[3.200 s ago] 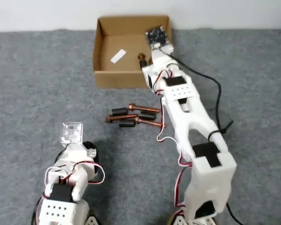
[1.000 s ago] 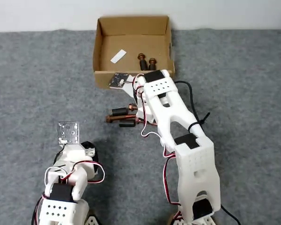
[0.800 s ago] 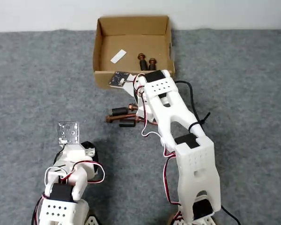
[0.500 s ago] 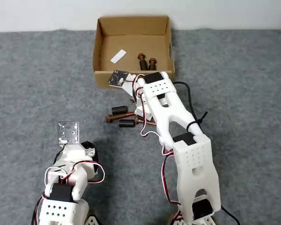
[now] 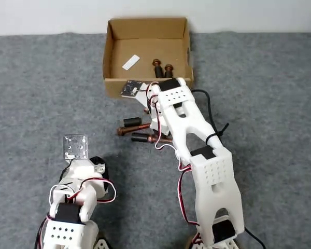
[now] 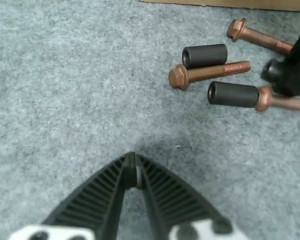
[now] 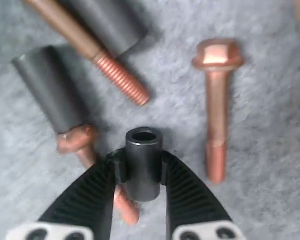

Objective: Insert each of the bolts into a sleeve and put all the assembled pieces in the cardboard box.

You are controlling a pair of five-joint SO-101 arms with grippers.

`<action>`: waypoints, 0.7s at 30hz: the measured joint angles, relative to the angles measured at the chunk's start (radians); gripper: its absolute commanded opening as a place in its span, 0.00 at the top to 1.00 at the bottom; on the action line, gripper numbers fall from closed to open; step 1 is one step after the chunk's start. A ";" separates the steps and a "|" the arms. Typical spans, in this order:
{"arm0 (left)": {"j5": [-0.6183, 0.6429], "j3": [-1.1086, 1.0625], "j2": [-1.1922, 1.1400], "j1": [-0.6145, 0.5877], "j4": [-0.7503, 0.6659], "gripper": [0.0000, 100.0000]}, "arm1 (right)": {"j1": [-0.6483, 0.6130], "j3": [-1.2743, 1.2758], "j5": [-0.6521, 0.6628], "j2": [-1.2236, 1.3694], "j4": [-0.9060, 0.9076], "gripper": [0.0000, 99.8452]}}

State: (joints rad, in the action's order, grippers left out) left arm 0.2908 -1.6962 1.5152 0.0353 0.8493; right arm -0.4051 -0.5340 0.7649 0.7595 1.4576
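My right gripper [image 7: 142, 164] is shut on a black sleeve [image 7: 143, 167], held upright just above the grey mat. Beside it lie a loose copper bolt [image 7: 216, 107], a second sleeve [image 7: 49, 92] with a bolt head [image 7: 76, 139] at its end, and a third sleeve [image 7: 110, 20] next to a threaded bolt [image 7: 112, 67]. My left gripper [image 6: 135, 172] is shut on nothing, well short of the same cluster of bolts [image 6: 206, 73] and sleeves [image 6: 233, 94]. The cardboard box [image 5: 145, 83] holds two assembled pieces [image 5: 163, 68].
A white label [image 5: 130, 62] lies on the box floor. The right arm [image 5: 184, 116] stretches over the parts just in front of the box wall. Grey mat [image 5: 41, 93] spreads open to the left and right of the cluster.
The right arm came back from over the box to the parts on the mat, where a second assembled piece now lies in the box. The sleeve and bolt nearest it shifted slightly. The left arm stayed still.
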 measured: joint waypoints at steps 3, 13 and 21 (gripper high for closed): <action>0.000 0.000 0.000 0.000 0.000 0.99 | 0.000 -0.068 -0.032 -0.025 0.100 0.99; 0.000 0.000 0.000 0.000 0.000 0.99 | 0.055 -0.201 -0.169 -0.229 0.293 0.99; 0.000 0.032 0.000 0.000 0.015 0.99 | 0.143 -0.055 -0.270 -0.525 0.295 0.99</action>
State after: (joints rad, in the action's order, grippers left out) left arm 0.2908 -1.6640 1.5152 0.0353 0.8646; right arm -0.2624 -0.5892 0.4948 0.2348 1.7522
